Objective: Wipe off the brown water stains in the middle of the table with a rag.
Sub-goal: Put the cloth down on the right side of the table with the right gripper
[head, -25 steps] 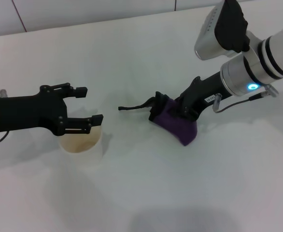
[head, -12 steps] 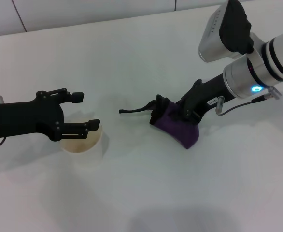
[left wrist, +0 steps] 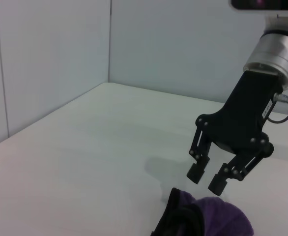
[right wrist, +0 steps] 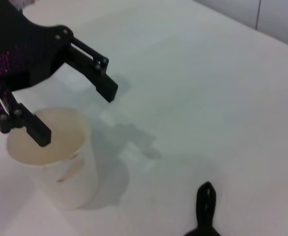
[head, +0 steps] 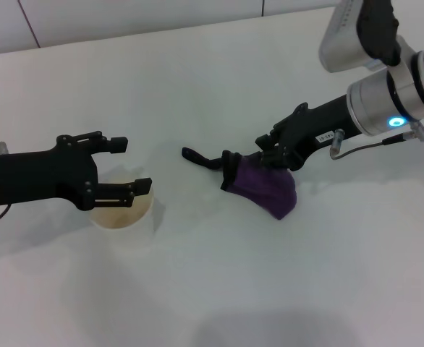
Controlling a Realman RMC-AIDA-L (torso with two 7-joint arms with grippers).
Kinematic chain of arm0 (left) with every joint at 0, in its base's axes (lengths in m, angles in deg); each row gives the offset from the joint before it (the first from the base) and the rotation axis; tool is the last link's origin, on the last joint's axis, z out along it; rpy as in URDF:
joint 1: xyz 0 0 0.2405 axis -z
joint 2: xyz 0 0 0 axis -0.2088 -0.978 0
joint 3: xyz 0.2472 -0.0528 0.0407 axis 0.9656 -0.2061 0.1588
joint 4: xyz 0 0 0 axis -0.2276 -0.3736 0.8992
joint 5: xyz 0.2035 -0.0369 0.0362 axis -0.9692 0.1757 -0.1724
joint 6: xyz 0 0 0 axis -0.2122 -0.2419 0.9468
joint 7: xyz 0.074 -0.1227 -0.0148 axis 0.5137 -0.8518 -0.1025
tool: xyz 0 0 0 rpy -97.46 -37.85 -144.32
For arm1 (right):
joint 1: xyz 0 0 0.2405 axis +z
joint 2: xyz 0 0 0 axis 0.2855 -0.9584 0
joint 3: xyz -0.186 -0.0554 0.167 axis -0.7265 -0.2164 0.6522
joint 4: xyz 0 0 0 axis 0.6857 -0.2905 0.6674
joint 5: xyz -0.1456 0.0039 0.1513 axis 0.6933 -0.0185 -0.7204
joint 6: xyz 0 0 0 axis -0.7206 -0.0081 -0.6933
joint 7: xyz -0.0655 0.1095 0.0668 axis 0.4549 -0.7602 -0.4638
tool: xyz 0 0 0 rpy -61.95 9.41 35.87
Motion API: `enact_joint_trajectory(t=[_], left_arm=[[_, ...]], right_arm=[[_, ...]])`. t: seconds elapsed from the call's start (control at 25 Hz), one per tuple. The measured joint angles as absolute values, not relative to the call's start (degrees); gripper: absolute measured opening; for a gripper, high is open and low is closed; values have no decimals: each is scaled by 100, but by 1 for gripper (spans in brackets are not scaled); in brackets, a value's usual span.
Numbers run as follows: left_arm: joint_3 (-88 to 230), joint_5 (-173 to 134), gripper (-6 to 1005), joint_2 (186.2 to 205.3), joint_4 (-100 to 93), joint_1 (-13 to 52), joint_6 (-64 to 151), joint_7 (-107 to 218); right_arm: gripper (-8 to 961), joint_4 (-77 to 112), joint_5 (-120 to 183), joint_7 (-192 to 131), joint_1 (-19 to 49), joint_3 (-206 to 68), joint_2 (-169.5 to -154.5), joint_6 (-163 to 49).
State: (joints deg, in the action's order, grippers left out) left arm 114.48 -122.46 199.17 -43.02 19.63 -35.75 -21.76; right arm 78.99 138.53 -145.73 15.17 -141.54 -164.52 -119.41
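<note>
While lying bunched on the white table point(head: 219, 289), right of the paper cup point(head: 125, 220), looks soft, light, limp: pinch the purple rag point(head: 264, 189) at its raised fold, not its black strap point(head: 200, 157). Right gripper point(head: 266, 150) fingers apart, lifted just off it since half a second ago. Left gripper point(head: 134, 165) spread over the cup, unmoved. Brown stains visible on the cup.

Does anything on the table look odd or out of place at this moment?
The rag lies bunched on the table, its black strap trailing toward the white cup. A brown stain shows on the cup. The right gripper hangs open above the rag; the left gripper is open over the cup.
</note>
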Motion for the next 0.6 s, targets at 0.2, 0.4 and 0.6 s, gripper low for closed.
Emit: enact_joint_trajectory(t=[0.2, 0.4, 0.6], left_arm=[[11450, -12242, 880, 19917, -4291, 1976, -3563, -2176], [11448, -12242, 880, 19916, -4287, 1977, -3553, -2175], [11448, -12241, 880, 19916, -4287, 1968, -3553, -2177]], right_arm=[[308, 7941, 13513, -14271, 1420, -13977, -16447, -12039], [424, 7929, 13172, -13980, 1401, -13748, -16446, -12358], [553, 7960, 13117, -13898, 1399, -13654, -16443, -12597]])
